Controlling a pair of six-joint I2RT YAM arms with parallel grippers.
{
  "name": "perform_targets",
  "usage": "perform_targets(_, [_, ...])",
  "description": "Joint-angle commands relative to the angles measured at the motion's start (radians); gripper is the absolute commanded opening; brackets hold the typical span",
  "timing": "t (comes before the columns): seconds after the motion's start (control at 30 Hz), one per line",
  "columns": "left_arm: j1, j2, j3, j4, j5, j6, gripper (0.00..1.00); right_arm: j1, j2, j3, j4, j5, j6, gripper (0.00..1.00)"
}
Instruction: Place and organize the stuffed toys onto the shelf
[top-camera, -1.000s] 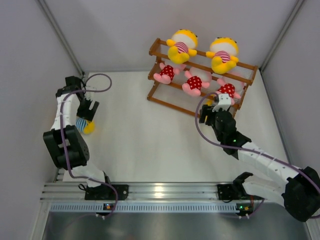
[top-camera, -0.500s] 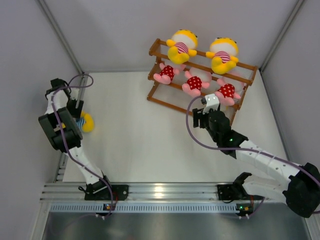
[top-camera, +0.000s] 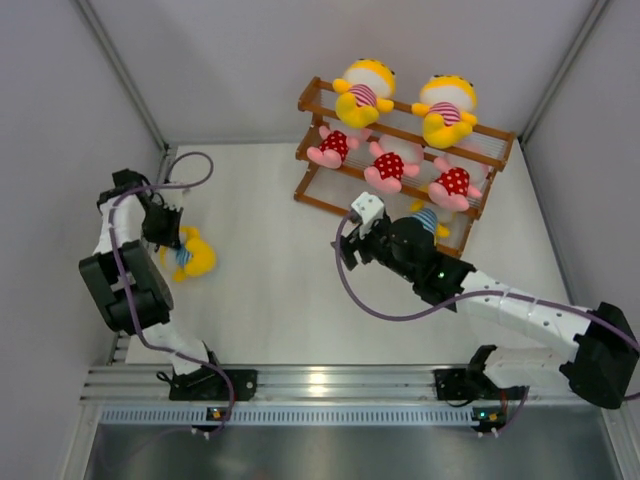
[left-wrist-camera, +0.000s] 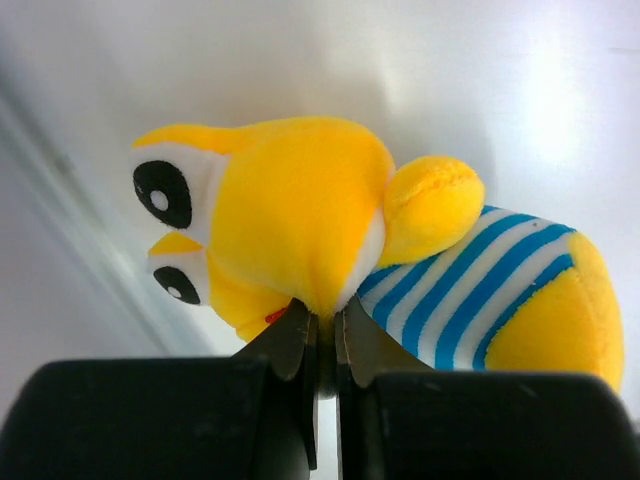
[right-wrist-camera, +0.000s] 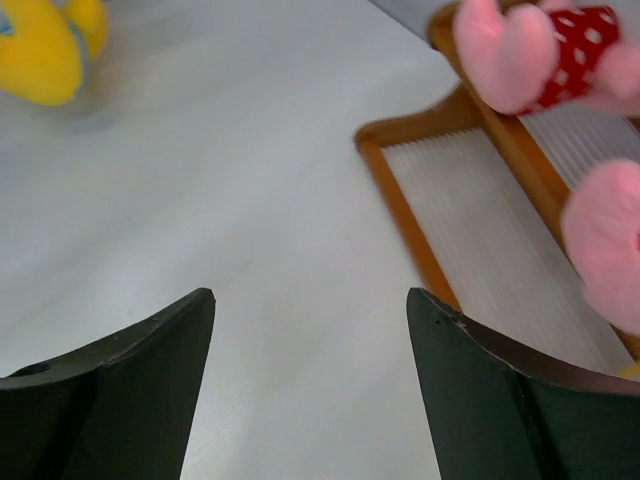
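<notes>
Seven stuffed toys show from above. Two yellow dolls in pink-striped shirts (top-camera: 362, 95) (top-camera: 446, 108) sit on the top tier of the one shelf (top-camera: 330, 207). Three pink dolls in red dotted outfits (top-camera: 333, 145) (top-camera: 388, 167) (top-camera: 452, 182) sit in a row on the middle tier. Of two blue-striped yellow dolls, the shelf doll (top-camera: 426, 220) peeks out low on the rack, half hidden behind the right arm (top-camera: 500, 300). The table doll (top-camera: 192, 258) lies on the white table (top-camera: 270, 290) at far left, well apart from the shelf.

From above we cannot tell how the left gripper (top-camera: 178, 240) meets that table doll. Its wrist camera settles it: the left gripper (left-wrist-camera: 320, 325) is clenched on a fold of yellow plush just under the head of the table doll (left-wrist-camera: 300, 210). There the toy lies on its side, long axis across the picture, head to the left with both eyes facing the left edge, striped body to the right.

We see the right gripper (top-camera: 347, 254) over bare table in front of the shelf's left end. Its own view shows the right gripper (right-wrist-camera: 310, 300) spread wide, holding nothing, with the shelf (right-wrist-camera: 420, 255) slats ahead.
</notes>
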Motion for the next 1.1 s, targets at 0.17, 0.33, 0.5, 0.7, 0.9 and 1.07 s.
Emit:
perform_targets(0.17, [-0.443, -0.369, -0.104, -0.189, 0.298, 0.044, 0.00, 0.155, 0.191, 0.157, 0.171, -0.386, -0.162, 0.78])
perform_targets(0.33, [-0.558, -0.338, -0.040, -0.250, 0.355, -0.010, 0.00, 0.249, 0.303, 0.252, 0.126, -0.414, -0.248, 0.78])
perform_targets(0.5, [-0.641, -0.347, -0.046, -0.250, 0.338, -0.033, 0.00, 0.254, 0.378, 0.288, 0.166, -0.389, -0.230, 0.78])
perform_targets(0.7, [-0.675, -0.352, -0.049, -0.250, 0.312, -0.042, 0.00, 0.255, 0.481, 0.378, 0.087, -0.377, -0.247, 0.78])
perform_targets(0.9, [-0.677, -0.341, -0.040, -0.252, 0.246, -0.051, 0.00, 0.245, 0.515, 0.415, -0.030, -0.340, -0.232, 0.05])
perform_targets(1.07, [-0.674, -0.289, 0.017, -0.249, 0.137, -0.141, 0.67, 0.225, 0.495, 0.362, -0.150, -0.278, -0.218, 0.00])
